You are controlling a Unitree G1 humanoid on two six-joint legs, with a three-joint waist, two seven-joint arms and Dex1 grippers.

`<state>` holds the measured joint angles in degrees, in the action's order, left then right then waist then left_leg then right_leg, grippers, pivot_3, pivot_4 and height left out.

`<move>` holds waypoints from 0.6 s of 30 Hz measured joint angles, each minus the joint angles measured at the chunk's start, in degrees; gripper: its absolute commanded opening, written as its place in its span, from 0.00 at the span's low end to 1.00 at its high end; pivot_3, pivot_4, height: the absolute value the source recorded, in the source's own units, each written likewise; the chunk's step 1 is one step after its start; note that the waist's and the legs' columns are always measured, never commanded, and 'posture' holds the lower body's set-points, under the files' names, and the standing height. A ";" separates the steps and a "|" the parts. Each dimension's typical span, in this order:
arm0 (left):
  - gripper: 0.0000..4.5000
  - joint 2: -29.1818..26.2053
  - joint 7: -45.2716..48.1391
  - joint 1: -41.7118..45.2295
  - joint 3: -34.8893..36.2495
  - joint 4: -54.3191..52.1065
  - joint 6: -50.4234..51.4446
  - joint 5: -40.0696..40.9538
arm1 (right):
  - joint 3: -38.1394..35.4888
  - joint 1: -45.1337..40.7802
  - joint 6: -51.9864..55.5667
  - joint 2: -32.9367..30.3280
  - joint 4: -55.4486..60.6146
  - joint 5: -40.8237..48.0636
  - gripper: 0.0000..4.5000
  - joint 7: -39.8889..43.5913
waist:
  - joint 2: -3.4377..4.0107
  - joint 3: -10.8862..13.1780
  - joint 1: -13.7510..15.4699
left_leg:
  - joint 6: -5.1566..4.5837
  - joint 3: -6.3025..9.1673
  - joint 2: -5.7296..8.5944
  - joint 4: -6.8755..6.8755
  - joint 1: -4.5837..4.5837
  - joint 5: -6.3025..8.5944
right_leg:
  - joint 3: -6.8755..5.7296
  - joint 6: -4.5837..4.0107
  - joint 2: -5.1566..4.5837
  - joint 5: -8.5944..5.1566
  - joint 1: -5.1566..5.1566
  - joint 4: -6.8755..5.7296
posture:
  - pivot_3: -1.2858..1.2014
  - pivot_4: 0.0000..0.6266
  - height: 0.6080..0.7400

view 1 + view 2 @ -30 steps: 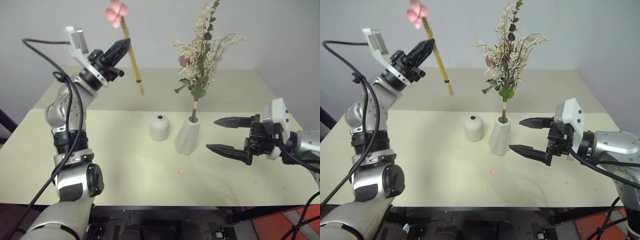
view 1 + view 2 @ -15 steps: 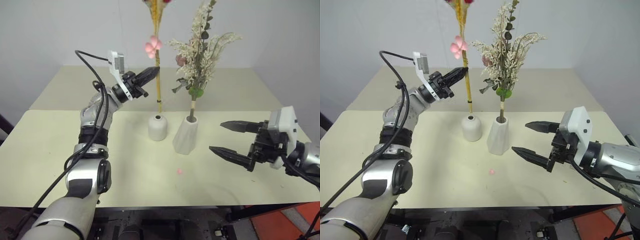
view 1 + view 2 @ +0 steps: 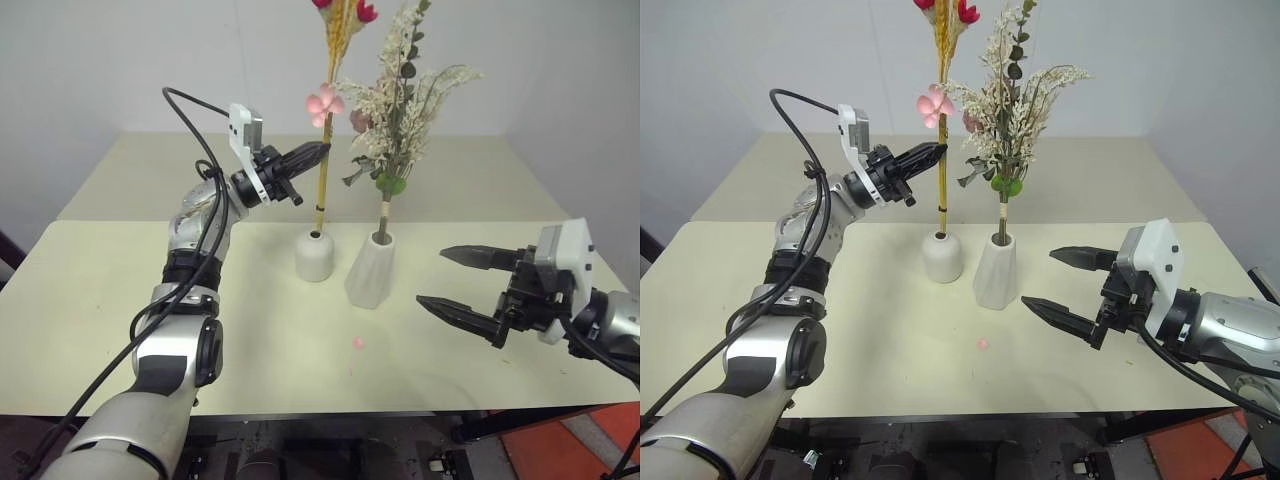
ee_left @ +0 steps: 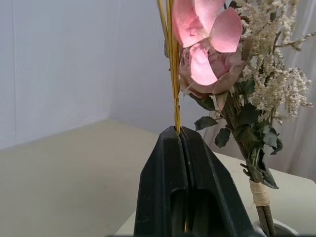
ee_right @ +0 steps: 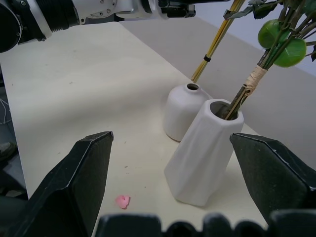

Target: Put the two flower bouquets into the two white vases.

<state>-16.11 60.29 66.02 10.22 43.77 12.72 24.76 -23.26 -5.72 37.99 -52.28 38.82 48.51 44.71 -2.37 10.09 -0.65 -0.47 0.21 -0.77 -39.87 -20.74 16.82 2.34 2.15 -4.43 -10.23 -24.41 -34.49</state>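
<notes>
The left gripper (image 3: 322,149) is squeezed tight on the yellow stems of the slim bouquet (image 3: 325,150), holding it upright just above the short round vase (image 3: 315,257). The bushy bouquet (image 3: 400,110) stands in the tall vase (image 3: 371,272) beside it. The right gripper (image 3: 452,279) waits nearby, wide open, holding nothing.

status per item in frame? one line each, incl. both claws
Slim bouquet: upright, gripped by the left claw, stem tip just above the short vase's mouth, not yet in.
Bushy bouquet: standing in the tall vase.
Short vase: upright, empty.
Tall vase: upright, holding the bushy bouquet.
Left claw: shut on the slim bouquet's stems.
Right claw: open, holding nothing.
Pink petal: loose on the table.
</notes>
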 measured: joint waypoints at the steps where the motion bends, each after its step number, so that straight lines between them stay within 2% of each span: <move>1: 0.01 -0.07 0.09 0.00 0.00 0.00 0.00 -0.02 | 0.00 0.00 0.00 0.00 0.00 0.00 1.00 -0.01 | 0.00 0.00 0.00 | 0.00 0.00 0.00 0.00 0.00 0.00 | 0.00 0.00 0.00 0.00 0.00 0.00 | 0.52 0.24 1.00; 18: 0.01 -0.77 0.90 -0.61 -0.46 -0.04 -0.29 -1.28 | 0.01 0.00 -0.01 0.01 0.01 0.04 1.00 -0.35 | 0.00 0.00 -0.01 | 0.00 0.00 0.00 0.00 0.01 0.00 | 0.00 0.01 0.00 0.00 0.00 0.00 | 0.52 0.24 1.00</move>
<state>-16.89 61.19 65.41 9.76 43.73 12.44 23.48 -23.24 -5.72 37.98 -52.26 38.84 48.55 44.36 -2.37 10.09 -0.67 -0.48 0.21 -0.77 -39.87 -20.73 16.82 2.34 2.16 -4.43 -10.22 -24.41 -34.50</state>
